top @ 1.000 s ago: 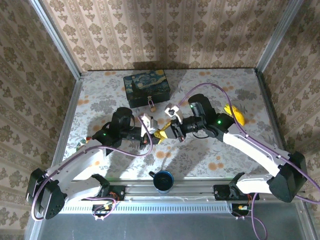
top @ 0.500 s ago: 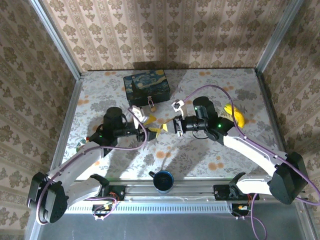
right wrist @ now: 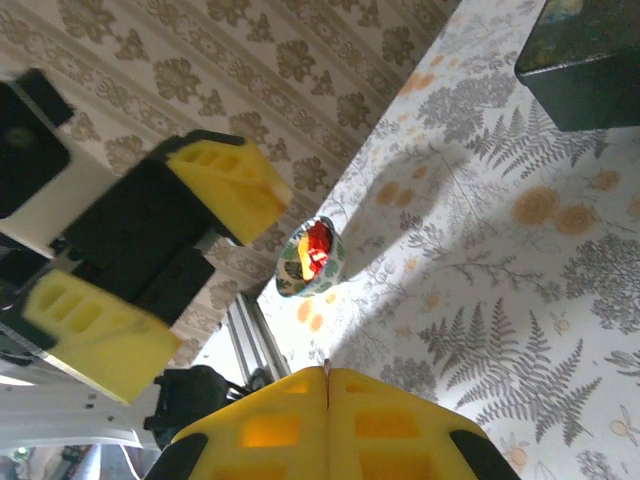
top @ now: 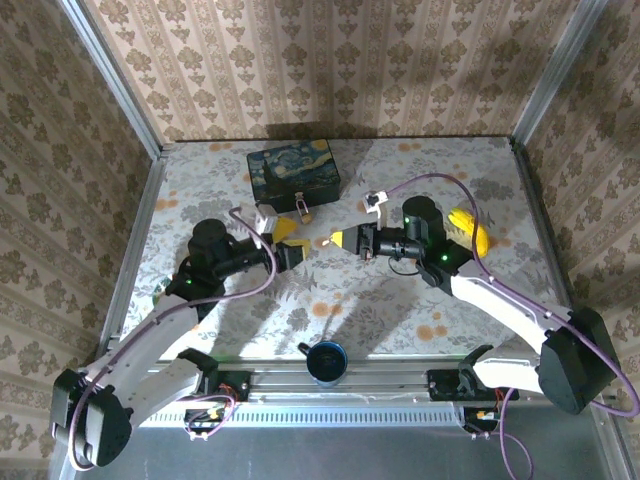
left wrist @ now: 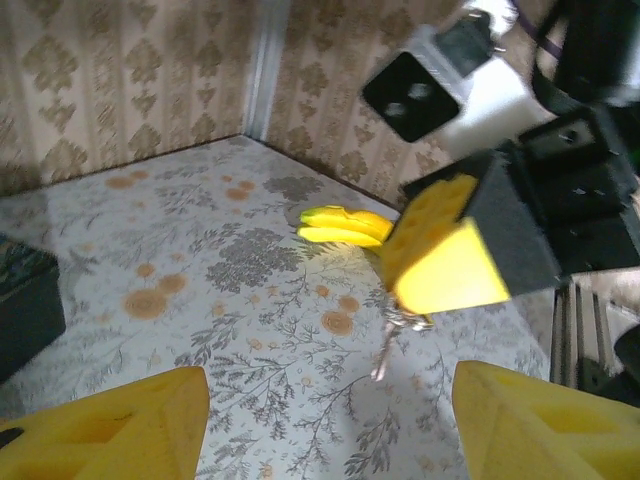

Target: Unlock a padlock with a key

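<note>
The tiny brass padlock hangs from the clasp on the front of the dark blue painted box. My right gripper is shut on the key, which dangles from its yellow fingertips with a small ring above it. A thin metal edge of that key pokes out between the closed pads. My left gripper faces it a short way to the left, open with nothing between its fingers. Both grippers hover above the table, in front of the box.
A banana lies to the right, behind the right arm. A patterned bowl with red and yellow contents sits at the left edge. A dark blue cup stands at the near rail between the bases.
The two grippers were pressed together at mid-table. The left one has opened, let go and pulled back left; the right one has drawn back right, keeping the key.
</note>
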Controlling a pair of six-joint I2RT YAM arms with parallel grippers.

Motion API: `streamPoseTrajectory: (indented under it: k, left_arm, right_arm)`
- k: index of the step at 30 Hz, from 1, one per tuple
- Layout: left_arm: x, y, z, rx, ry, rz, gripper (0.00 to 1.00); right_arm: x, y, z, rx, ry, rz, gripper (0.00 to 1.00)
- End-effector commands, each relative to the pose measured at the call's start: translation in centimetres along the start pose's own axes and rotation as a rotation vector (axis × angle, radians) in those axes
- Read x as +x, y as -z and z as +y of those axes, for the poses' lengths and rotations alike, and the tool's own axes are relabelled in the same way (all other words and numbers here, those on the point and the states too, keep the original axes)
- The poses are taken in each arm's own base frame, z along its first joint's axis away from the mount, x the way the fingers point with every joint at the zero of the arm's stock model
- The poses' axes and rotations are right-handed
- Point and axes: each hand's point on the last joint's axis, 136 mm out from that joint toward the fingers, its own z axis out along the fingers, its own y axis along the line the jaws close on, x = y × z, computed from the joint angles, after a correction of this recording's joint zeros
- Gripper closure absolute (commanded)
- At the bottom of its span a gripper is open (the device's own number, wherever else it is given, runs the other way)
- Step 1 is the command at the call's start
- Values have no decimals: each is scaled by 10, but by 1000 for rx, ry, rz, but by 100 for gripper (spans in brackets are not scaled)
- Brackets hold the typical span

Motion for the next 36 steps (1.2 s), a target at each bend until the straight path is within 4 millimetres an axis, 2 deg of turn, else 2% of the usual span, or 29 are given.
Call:
streamPoseTrajectory:
  k: [1, 5, 7, 9, 11, 13, 15, 17, 21, 27, 30, 34, 36]
  left_arm:
    - [-20, 3, 7, -49, 142, -72, 35]
    - [-22, 1, -12, 12, 101, -63, 36]
    - [-17, 0, -21, 32, 2, -41, 37]
    - [-7, -1, -34, 35, -187, -42, 36]
    - [-2, 0, -31, -47, -394, -84, 36]
    - [-6, 3, -19, -179, -578, -156, 39]
    - [-21, 9, -6, -309, -707, -249, 41]
    - [-28, 6, -5, -345, -809, -265, 48]
    - [-28, -13, -11, -360, -993, -253, 49]
    - [-25, -36, -17, -321, -1072, -235, 53]
    - [-29, -39, -16, -327, -1080, -236, 55]
    - [-30, -44, -16, -319, -1085, -221, 66]
    - [-27, -47, -16, -306, -1088, -199, 66]
  right_arm:
    - [-20, 7, 21, -79, 6, -93, 100]
    - [-24, 9, 29, -123, -6, -116, 100]
    - [-26, 9, 31, -132, -22, -122, 100]
    - [-27, 9, 31, -129, -50, -122, 100]
    - [-29, 9, 29, -107, -89, -123, 100]
    - [-29, 10, 24, -70, -132, -122, 100]
    - [-29, 11, 20, -43, -169, -118, 100]
    - [-30, 11, 20, -36, -197, -121, 100]
    - [-31, 12, 21, -41, -229, -130, 100]
    - [-30, 9, 21, -38, -240, -130, 100]
    - [-29, 8, 21, -38, -245, -127, 100]
    - [-29, 9, 21, -39, -247, -127, 100]
    - [-29, 9, 23, -41, -244, -128, 100]
